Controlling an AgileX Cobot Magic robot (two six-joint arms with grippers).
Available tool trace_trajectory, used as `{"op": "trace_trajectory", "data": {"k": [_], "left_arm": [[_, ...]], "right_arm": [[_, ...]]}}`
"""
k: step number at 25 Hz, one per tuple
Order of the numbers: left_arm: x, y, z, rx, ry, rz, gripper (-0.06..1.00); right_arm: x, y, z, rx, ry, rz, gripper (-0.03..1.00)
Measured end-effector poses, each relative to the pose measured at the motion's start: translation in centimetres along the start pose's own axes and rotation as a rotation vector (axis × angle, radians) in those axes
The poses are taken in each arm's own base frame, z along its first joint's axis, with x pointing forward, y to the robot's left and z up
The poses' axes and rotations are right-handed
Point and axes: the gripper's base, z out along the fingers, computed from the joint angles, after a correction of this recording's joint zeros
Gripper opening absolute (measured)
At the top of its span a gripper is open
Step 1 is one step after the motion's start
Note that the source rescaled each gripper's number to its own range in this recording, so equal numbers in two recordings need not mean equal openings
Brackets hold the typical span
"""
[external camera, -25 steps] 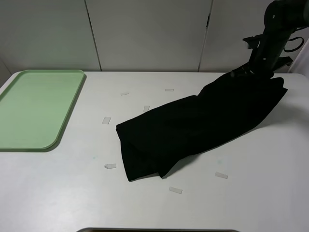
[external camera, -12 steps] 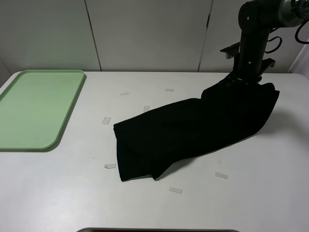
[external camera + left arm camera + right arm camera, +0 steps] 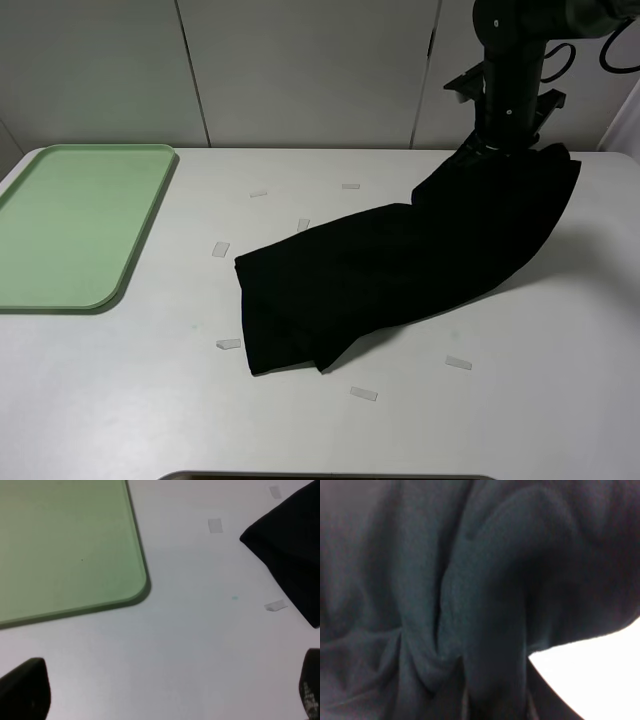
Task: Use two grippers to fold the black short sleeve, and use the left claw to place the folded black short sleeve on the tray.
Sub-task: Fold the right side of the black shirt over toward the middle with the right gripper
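Observation:
The black short sleeve (image 3: 400, 270) lies in a long folded band running from the table's middle up to the far right. Its far right end is lifted off the table and bunched under my right gripper (image 3: 497, 150), which is shut on the fabric. Dark gathered cloth (image 3: 445, 580) fills the right wrist view and hides the fingers. The pale green tray (image 3: 75, 225) sits at the far left with nothing on it. My left gripper (image 3: 165, 695) is open over bare table between the tray's corner (image 3: 135, 587) and the shirt's near end (image 3: 290, 555). It is out of the exterior high view.
Several small pieces of clear tape lie on the white table around the shirt, such as one piece (image 3: 221, 249) to its left and another piece (image 3: 364, 393) in front of it. A panelled wall stands behind the table.
My right arm has swung leftward and more upright, carrying the raised shirt end with it. The shirt's near end slid slightly left on the table.

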Motion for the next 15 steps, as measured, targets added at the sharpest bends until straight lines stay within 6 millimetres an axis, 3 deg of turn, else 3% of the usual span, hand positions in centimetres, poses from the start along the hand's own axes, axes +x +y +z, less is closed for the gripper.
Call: {"op": "trace_trajectory", "data": {"k": [6,15], "left_arm": [[0.0,0.0,0.0,0.000,0.000,0.000,1.00],[0.0,0.0,0.0,0.000,0.001,0.000,1.00]], "right_arm": [[-0.1,1.4,-0.9,0.013,0.017,0.018,0.08],[0.2,5.2,-0.9,-0.078,0.064,0.016,0.08]]}}
